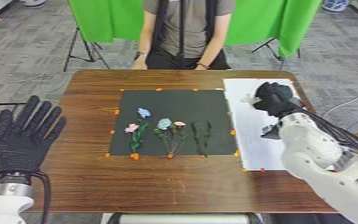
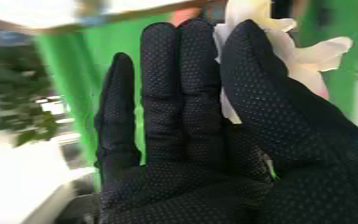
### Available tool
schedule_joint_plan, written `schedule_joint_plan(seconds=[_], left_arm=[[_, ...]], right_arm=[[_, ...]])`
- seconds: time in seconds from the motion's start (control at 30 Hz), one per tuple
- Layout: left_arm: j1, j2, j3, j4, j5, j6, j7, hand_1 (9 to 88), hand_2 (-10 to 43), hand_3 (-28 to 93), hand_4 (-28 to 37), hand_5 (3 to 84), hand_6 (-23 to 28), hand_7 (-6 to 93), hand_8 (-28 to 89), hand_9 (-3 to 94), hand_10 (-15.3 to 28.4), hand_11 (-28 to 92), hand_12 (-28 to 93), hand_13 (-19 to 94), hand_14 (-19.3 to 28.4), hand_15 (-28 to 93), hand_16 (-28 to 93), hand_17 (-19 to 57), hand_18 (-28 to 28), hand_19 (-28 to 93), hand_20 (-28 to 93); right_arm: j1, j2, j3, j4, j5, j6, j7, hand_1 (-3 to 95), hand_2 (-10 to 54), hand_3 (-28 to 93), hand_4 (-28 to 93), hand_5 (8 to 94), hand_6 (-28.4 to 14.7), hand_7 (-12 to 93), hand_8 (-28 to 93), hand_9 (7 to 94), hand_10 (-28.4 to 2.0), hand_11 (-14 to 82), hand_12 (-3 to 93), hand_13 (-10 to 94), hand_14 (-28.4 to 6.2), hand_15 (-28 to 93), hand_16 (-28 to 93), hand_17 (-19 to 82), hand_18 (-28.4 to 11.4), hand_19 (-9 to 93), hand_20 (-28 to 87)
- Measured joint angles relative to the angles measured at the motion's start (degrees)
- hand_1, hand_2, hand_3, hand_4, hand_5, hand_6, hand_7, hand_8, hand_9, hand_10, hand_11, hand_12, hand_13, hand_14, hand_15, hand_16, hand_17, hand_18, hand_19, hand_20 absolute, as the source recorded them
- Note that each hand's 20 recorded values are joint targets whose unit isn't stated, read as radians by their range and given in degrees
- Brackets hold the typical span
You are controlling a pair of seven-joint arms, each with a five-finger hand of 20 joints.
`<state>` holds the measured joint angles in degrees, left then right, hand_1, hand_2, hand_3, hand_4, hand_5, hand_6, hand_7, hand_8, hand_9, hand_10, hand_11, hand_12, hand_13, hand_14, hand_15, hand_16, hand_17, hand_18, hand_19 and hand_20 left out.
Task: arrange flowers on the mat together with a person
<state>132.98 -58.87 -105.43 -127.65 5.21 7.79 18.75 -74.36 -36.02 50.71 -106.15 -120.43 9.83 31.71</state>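
One brown wooden table [image 1: 78,180] spreads below us in the head view, the broadest thing in our work. On it we have the dark mat [image 1: 167,97], and just beside the mat's right edge, the long white sheet [image 1: 257,157].

Next in size come our hands. Our left hand [image 1: 20,145] is beside the table's left edge, its fingers straight and spread wide, with nothing in them. Our right hand [image 1: 273,96] is over the far part of the white sheet. Its fingers are mostly straight and close together, and we have the white flower [image 1: 250,99] pinched at the thumb; in the right wrist view its pale petals rise beside and behind the thumb tip.

On the mat we see slender stems lying lengthwise. At the left are a blue flower [image 1: 143,112] and, nearer us, a pink flower [image 1: 132,128]. Around the middle are a pale blue flower [image 1: 165,123] and a small peach flower [image 1: 180,124], side by side. To their right lie dark green stems [image 1: 201,132], whose tips we cannot make out.

Smallest are the orange pieces [image 1: 135,156] dotted around the mat's edges.
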Motion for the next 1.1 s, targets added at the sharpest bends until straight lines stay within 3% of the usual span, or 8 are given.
schedule_joint_plan(seconds=[0.2,0.4,0.73,0.8,0.93,1.0,1.1], left_arm=[[-0.09,0.20,0.00,0.01,-0.10,0.00,0.01,23.3,15.7,73,-28.3,40.4,6.7,11.1,-9,35.7,12.8,14,8,25,13.7,23,-6,-6.7,12.9,29,11],[-0.34,0.27,0.77,0.09,-2.92,0.20,0.44,22.9,15.2,73,-28.3,40.9,6.8,11.3,-9,36.0,13.0,15,8,25,13.9,24,-6,-6.6,12.9,29,11],[-0.44,0.52,0.67,0.15,-4.33,1.82,1.21,23.1,15.8,73,-28.3,41.7,7.1,11.7,-9,36.4,13.1,15,8,26,14.3,26,-6,-6.7,13.0,30,12],[-0.46,0.52,0.68,0.15,-4.60,2.17,1.18,23.1,15.8,73,-28.3,41.8,7.2,11.9,-9,36.5,13.2,16,8,26,14.4,26,-6,-6.7,13.0,30,12],[-0.45,0.52,0.69,0.11,-4.97,2.71,1.27,23.1,15.9,74,-28.3,42.3,7.6,12.3,-9,36.7,13.9,16,8,26,15.1,28,-6,-6.9,13.3,32,12],[-0.45,0.55,0.76,0.08,-5.44,3.32,1.91,23.1,15.9,74,-28.3,42.4,7.7,12.3,-9,36.8,13.9,16,8,26,15.1,28,-6,-7.0,13.4,32,12],[-0.44,0.63,0.78,0.06,-6.04,4.12,3.10,23.2,15.8,74,-28.3,42.6,7.8,12.2,-10,36.9,14.0,16,8,26,15.1,28,-6,-7.0,13.5,32,12]], right_arm=[[7.19,-2.79,-9.57,-0.25,-1.69,-1.35,-3.15,56.1,-6.5,68,-28,67.0,2.4,36,-5,71.9,-7.5,18.5,48.9,57,-4.7,43,43,21,-16.8,63,21],[9.93,-8.12,-13.51,2.43,-2.77,-1.83,-1.99,56.1,-6.7,68,-28,66.6,2.0,36,-5,71.1,-7.7,18.6,49.0,56,-4.9,43,43,20,-17.1,63,22],[12.77,-9.62,-20.48,3.94,-4.62,-2.97,-0.32,54.6,-7.3,68,-28,65.3,1.2,35,-5,70.0,-8.1,17.9,47.4,55,-6.4,46,40,19,-17.8,64,22],[13.18,-9.89,-21.38,4.47,-4.70,-3.34,-0.29,54.3,-7.8,69,-28,63.9,0.9,34,-6,69.1,-8.6,15.4,44.2,54,-7.1,47,38,19,-18.0,64,21],[13.40,-10.34,-22.25,5.06,-5.10,-3.35,-0.13,52.0,-8.8,73,-28,61.9,0.5,28,-6,63.3,-10.4,20.5,28.9,52,-7.7,45,34,18,-18.4,63,18],[13.36,-10.43,-22.27,5.04,-4.91,-3.35,-0.22,51.1,-9.3,74,-28,61.2,0.6,26,-6,61.0,-11.3,22.1,22.5,52,-7.9,44,32,17,-18.6,62,17],[13.06,-10.46,-21.95,4.84,-4.73,-3.39,-0.43,49.5,-9.3,76,-28,59.8,0.7,25,-8,59.9,-11.9,21.1,20.5,52,-8.4,43,30,16,-18.4,61,15]])
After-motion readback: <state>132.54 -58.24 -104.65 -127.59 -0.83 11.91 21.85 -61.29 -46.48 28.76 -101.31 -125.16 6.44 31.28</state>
